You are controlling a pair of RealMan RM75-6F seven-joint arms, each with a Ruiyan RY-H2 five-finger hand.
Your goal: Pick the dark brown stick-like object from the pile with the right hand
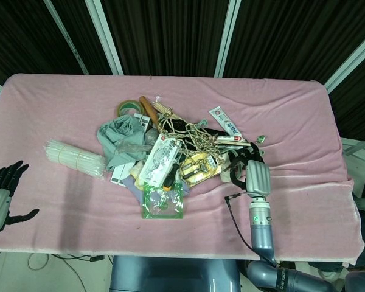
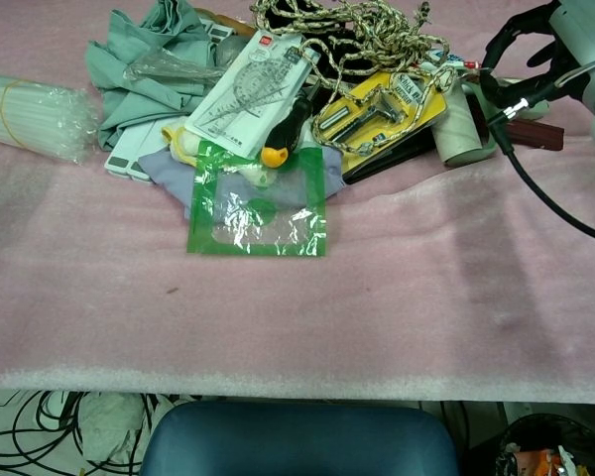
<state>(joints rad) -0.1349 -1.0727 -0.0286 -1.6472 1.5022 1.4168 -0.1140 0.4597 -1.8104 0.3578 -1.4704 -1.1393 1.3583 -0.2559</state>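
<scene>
The dark brown stick (image 2: 532, 134) lies flat on the pink cloth at the right edge of the pile, beside a white tube (image 2: 458, 129). My right hand (image 2: 537, 45) hovers just over it, with dark fingers curved down and apart and nothing held between them. In the head view the right hand (image 1: 246, 164) covers the stick. My left hand (image 1: 1, 193) hovers open above the table's front left corner, far from the pile.
The pile holds a knotted rope (image 2: 347, 35), a yellow tool card (image 2: 382, 109), a green plastic pouch (image 2: 260, 203), a grey-green cloth (image 1: 118, 137) and a lighter brown handle (image 1: 148, 108). A straw bundle (image 1: 75, 158) lies to the left. A black cable (image 2: 545, 203) trails from my right wrist.
</scene>
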